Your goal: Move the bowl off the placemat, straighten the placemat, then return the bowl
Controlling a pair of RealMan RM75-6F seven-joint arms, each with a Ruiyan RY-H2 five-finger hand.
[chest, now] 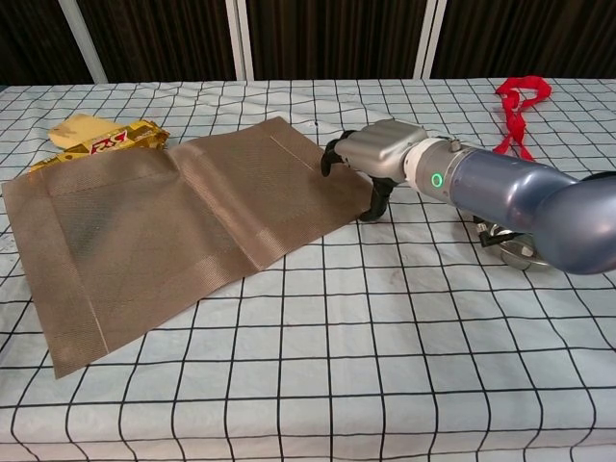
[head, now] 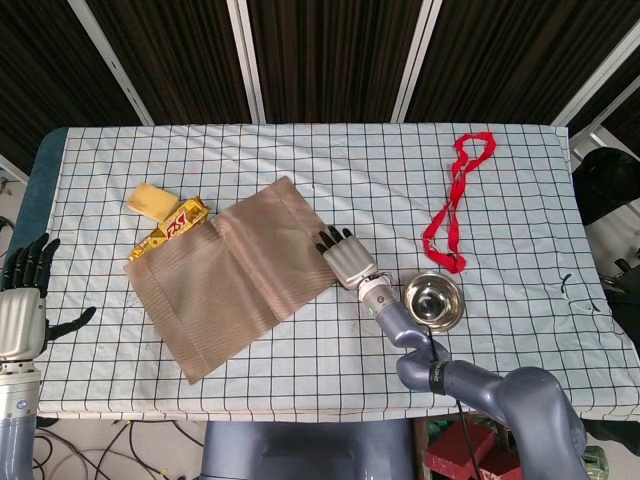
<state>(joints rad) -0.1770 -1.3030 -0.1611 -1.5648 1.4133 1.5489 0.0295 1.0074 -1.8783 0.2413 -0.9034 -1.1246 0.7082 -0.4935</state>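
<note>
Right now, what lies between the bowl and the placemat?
In the head view, the right hand and its wrist lie between the bowl and the placemat, fingers at the mat's right edge.

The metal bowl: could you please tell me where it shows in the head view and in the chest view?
Head view: the metal bowl sits right of centre, beside the right forearm.
Chest view: the bowl peeks out at the right, mostly hidden behind that forearm.
Shared landmark: the red strap lies beyond it.

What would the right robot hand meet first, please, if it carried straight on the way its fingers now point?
The right robot hand points up-left with fingertips at the placemat edge, so it would probably meet the placemat first.
</note>
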